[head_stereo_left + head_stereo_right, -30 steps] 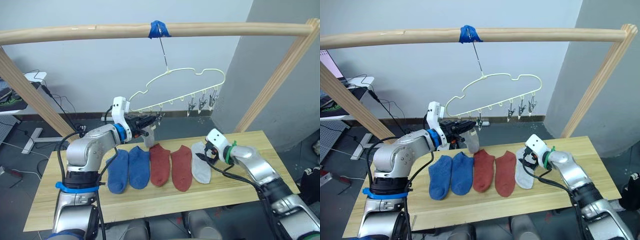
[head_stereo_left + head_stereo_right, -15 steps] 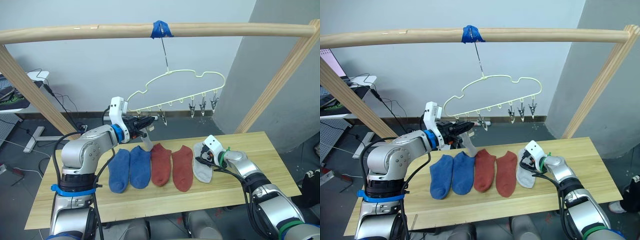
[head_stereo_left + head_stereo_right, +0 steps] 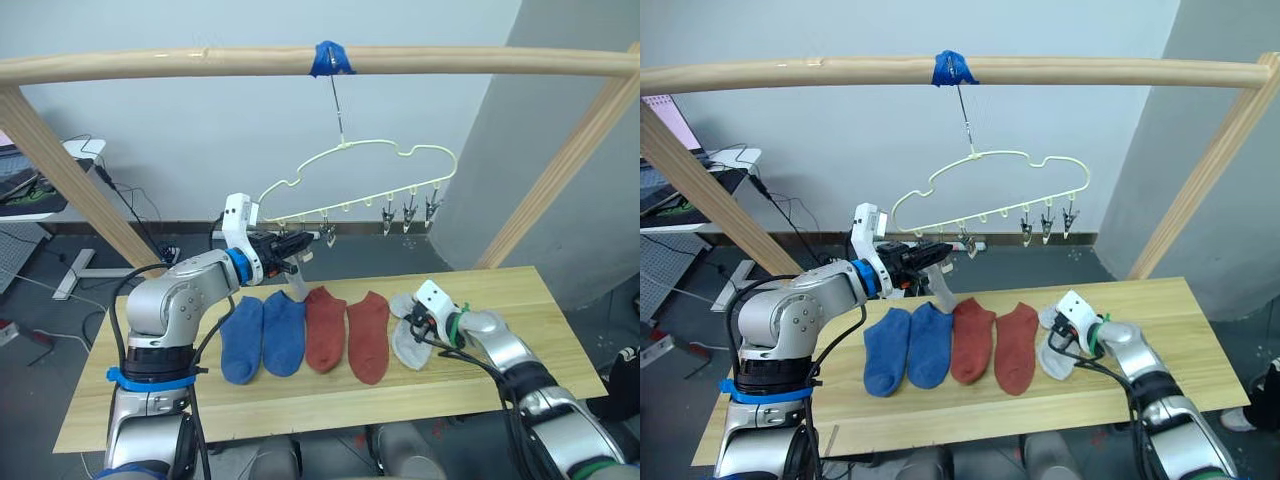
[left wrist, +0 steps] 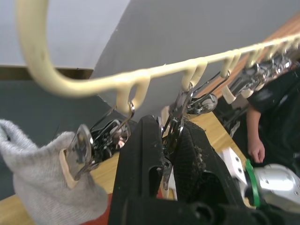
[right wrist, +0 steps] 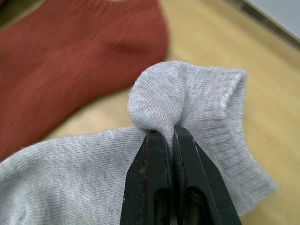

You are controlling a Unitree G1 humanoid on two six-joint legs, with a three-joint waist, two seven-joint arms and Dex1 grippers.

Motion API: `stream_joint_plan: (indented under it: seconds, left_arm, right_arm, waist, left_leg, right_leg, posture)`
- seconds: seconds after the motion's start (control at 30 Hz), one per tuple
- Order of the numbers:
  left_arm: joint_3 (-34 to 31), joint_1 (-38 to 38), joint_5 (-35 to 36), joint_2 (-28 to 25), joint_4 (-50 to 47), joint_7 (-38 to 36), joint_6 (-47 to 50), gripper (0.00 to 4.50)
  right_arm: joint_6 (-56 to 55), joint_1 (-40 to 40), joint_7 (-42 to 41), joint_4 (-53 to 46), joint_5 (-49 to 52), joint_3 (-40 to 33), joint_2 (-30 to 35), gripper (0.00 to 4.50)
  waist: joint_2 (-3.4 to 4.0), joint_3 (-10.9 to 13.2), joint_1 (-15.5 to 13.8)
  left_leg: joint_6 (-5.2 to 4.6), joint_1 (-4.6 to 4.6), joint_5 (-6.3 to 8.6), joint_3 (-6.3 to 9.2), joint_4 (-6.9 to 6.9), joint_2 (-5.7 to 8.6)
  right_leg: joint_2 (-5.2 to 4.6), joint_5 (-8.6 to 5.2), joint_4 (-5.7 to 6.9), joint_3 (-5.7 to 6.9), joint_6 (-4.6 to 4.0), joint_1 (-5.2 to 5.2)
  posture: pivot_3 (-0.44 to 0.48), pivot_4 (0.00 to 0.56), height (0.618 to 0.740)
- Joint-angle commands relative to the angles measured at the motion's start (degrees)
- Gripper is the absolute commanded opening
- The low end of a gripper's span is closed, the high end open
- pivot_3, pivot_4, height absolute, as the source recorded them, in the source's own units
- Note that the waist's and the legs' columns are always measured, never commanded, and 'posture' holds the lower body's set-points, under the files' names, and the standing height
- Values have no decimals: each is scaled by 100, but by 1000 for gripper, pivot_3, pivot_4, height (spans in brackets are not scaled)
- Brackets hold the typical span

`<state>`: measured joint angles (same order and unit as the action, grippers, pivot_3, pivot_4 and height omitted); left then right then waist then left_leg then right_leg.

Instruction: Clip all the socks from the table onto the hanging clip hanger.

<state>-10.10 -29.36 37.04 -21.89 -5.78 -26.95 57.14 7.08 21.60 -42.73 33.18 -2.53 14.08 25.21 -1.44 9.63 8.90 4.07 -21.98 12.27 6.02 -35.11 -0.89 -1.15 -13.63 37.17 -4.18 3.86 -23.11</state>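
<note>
The pale yellow-green clip hanger (image 3: 345, 148) hangs from the pole by its hook. My left gripper (image 4: 169, 129) is up at the hanger's left end, shut on a metal clip (image 4: 185, 101). Beside it a light grey sock (image 4: 44, 180) hangs from the end clip. On the table (image 3: 300, 400) lie two blue socks (image 3: 262, 338), two rust-red socks (image 3: 347, 332) and another grey sock (image 3: 408, 342) in a row. My right gripper (image 5: 169, 136) is shut on a pinched fold of the grey sock (image 5: 187, 98) that lies on the table.
The round wooden pole frame (image 3: 200, 62) spans the scene above, with slanted legs at both sides and blue tape (image 3: 328, 57) at the hook. Three free clips (image 3: 408, 210) hang at the hanger's right end. A person's hand (image 4: 257, 151) shows beyond the table.
My right gripper has closed from open onto a fold of the grey sock on the table. The left gripper stays at the clip. The camera has shifted slightly.
</note>
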Motion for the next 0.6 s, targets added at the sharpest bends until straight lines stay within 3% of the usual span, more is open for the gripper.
stream_joint_plan:
  seconds: [0.03, 0.13, 0.3, 0.6]
  left_arm:
    - [-629, -148, 542, 333, 166, 516, 712, 271]
    - [-1151, -345, 999, 622, 270, 913, 1259, 271]
    - [-1759, -599, 1481, 949, 465, 1494, 1699, 271]
    - [-2454, -897, 2136, 1435, 645, 2466, 2020, 271]
  right_arm:
    - [373, -304, -349, -2023, 432, -265, 247, 23]
    - [1358, -519, -459, -3581, 916, -413, 302, 23]
    - [2395, -418, -254, -4920, 1297, -281, 73, 23]
    - [2842, 281, 333, -4897, 1370, 119, -1024, 23]
  waist:
    - [1, 1, 1]
    - [1, 3, 16]
    - [-1, 3, -21]
    - [-2, 3, -89]
  left_leg:
    - [0, -1, 0, -1, 0, 0]
    - [0, 2, 0, 0, -4, 0]
    - [1, 5, -1, 8, -7, -1]
    - [1, -10, 0, 7, -6, 0]
  right_leg:
    - [0, 0, 0, -2, 0, -1]
    - [2, 1, 7, -1, 2, -3]
    - [4, 2, 11, 4, 3, 0]
    - [2, 2, -3, 5, 3, -7]
  posture:
    - [-110, 144, 740]
    - [-121, 149, 740]
    - [-130, 148, 740]
    - [-124, 148, 740]
